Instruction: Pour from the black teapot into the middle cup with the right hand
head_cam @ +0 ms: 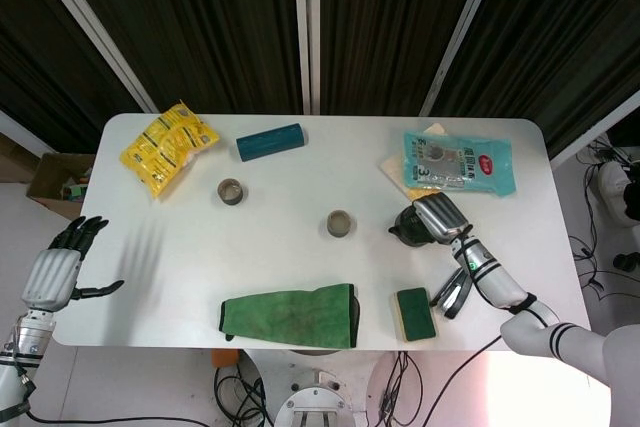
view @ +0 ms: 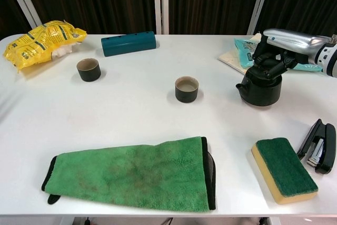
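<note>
Right hand [view: 284,46]: fingers curled on black teapot [view: 261,89] from above.
Teapot: upright, spout toward middle cup [view: 186,88].
Hidden: lid, handle, under fingers.
Left hand [head_cam: 62,265]: spread, empty.

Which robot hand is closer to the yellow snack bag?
The left hand. It hovers open off the table's near-left corner, below the yellow snack bag. The right hand is far across the table, gripping the black teapot.
</note>
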### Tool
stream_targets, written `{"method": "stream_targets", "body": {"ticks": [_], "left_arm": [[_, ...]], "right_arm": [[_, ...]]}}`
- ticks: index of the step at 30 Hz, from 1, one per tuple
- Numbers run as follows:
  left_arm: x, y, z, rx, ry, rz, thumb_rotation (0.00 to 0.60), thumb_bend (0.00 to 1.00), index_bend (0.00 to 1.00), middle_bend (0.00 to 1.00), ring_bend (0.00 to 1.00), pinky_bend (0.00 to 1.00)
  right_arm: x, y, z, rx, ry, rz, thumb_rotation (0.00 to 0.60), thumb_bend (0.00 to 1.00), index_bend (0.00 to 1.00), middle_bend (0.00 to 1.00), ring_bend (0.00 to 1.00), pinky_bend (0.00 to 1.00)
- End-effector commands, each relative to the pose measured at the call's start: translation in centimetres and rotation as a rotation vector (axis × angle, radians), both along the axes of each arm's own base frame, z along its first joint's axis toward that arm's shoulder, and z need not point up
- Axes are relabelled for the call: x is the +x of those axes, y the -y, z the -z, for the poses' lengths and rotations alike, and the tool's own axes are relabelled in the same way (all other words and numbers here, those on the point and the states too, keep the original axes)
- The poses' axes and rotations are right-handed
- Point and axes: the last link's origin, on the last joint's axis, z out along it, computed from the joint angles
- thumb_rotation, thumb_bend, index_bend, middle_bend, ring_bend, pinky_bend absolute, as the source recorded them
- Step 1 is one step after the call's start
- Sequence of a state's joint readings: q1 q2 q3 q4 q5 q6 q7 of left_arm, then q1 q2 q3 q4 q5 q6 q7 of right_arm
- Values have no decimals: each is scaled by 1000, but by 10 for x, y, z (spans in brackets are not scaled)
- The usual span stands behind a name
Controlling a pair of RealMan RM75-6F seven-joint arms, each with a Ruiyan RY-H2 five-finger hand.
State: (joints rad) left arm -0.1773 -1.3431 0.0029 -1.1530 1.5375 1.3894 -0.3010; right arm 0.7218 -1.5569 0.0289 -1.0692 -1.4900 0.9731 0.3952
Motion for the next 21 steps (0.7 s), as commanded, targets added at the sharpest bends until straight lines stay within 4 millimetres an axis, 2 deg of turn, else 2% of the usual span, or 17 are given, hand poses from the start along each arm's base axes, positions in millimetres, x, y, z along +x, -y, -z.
{"method": "stream_targets", "body": {"ticks": [1,7,12,21], "left_arm": [[0,0,0,0,0,0,442,65,120,90,30,184],[-1,0,1,-3,-1,-4,439,65,119,90,30,184],[-1,0,1,-4,0,-5,442,65,120,90,30,184],[-1,0,1,-5,-2,-3,441,65,119,90,30,184]], "right_arm": [[-1,0,1,0,5,6,600,435,1000,1000,877,677],[-4,1,4,3,8,19,600,427,1000,1000,875,676],[-5,0,5,4,7,18,600,369,1000,1000,868,673],[-8,-1,9,8,-5,17,600,340,1000,1000,866,656]]}}
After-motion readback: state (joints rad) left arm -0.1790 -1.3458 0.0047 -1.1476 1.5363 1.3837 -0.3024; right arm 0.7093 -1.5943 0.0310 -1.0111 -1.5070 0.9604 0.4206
